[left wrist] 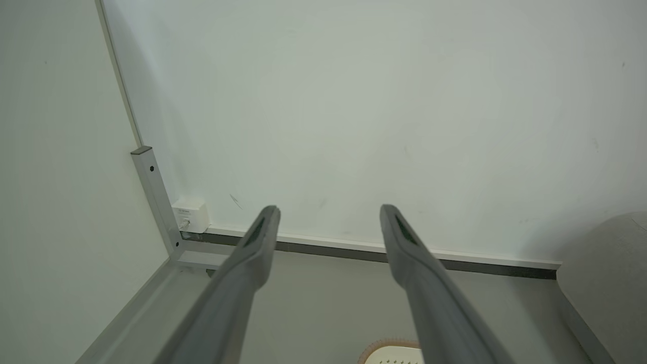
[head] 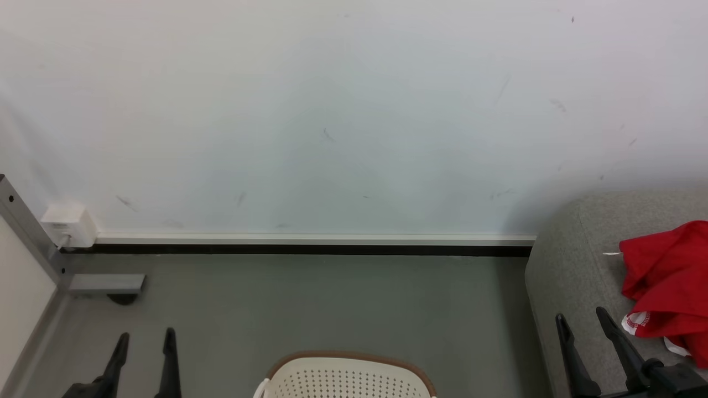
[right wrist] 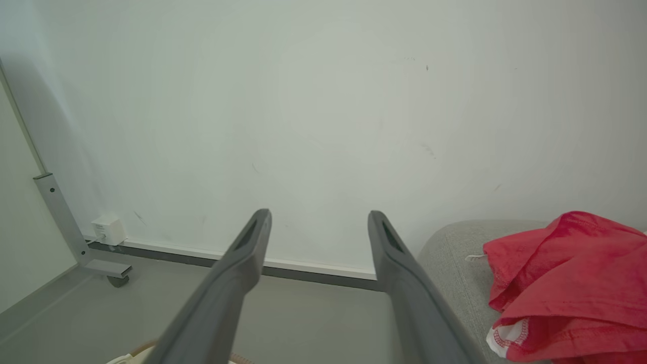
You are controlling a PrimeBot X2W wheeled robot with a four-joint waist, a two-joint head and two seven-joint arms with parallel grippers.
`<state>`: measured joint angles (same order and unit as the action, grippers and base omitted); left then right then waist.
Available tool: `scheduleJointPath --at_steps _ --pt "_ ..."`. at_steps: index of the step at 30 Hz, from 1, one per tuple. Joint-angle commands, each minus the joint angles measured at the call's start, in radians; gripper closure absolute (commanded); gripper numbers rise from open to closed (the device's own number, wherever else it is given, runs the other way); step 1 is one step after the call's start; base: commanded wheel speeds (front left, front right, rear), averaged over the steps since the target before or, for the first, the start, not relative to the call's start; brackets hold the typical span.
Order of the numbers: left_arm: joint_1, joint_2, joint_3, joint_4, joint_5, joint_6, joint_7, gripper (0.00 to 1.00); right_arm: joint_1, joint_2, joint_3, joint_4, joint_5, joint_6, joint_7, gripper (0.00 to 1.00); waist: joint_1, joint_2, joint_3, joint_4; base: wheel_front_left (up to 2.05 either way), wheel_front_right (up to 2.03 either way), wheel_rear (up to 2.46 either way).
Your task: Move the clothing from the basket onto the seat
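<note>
Hovering right end effector (head: 581, 315): fingers spread, empty, by the seat's (head: 564, 265) rounded end.
Left end effector (head: 147, 333): likewise spread and empty, above the floor (head: 332, 298).
Clothing (head: 666, 276): heaped on the seat, just right of the right end effector.
Basket (head: 343, 381): low between the two, inside mostly hidden.
Step in hand: probably checking the basket; best look down into it before reaching.

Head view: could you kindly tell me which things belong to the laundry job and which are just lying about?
Job: bright red fabric clothing; cream perforated plastic basket; light grey upholstered sofa.
Lying about: small white wall box; grey metal frame foot.
</note>
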<state>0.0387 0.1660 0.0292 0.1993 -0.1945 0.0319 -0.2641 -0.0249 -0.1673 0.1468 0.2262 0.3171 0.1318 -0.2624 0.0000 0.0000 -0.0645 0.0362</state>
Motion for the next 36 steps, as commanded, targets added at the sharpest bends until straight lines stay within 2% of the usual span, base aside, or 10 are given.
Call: scheduleJointPath --at_steps 1,16,17,21,36 --pt "-0.007 -0.007 0.006 0.007 0.012 -0.007 0.000 0.00 -0.011 -0.008 -0.002 0.003 0.002 -0.002 -0.003 0.00 0.0000 0.0000 0.001 0.000 0.00 0.00 0.00" --pt "-0.023 -0.047 0.061 0.036 0.061 -0.065 0.000 0.00 -0.013 -0.006 0.005 0.014 0.017 -0.002 -0.003 0.00 0.0000 0.0000 0.003 -0.001 0.00 0.00 0.00" --pt "-0.017 -0.050 0.060 0.034 0.053 -0.067 0.001 1.00 -0.005 0.001 0.006 0.011 0.011 0.000 0.000 1.00 0.0000 0.0000 0.003 -0.001 0.00 0.00 0.00" --pt "-0.002 -0.065 0.060 0.069 0.043 -0.067 0.008 1.00 0.018 0.015 0.010 0.039 0.021 0.000 0.006 1.00 0.0000 0.0000 0.003 -0.001 0.00 0.00 0.00" --pt "-0.036 -0.074 0.067 0.066 -0.248 -0.086 0.084 1.00 -0.006 0.033 -0.042 0.035 0.277 0.000 0.078 1.00 0.0000 0.0000 0.010 -0.005 0.00 0.00 0.00"
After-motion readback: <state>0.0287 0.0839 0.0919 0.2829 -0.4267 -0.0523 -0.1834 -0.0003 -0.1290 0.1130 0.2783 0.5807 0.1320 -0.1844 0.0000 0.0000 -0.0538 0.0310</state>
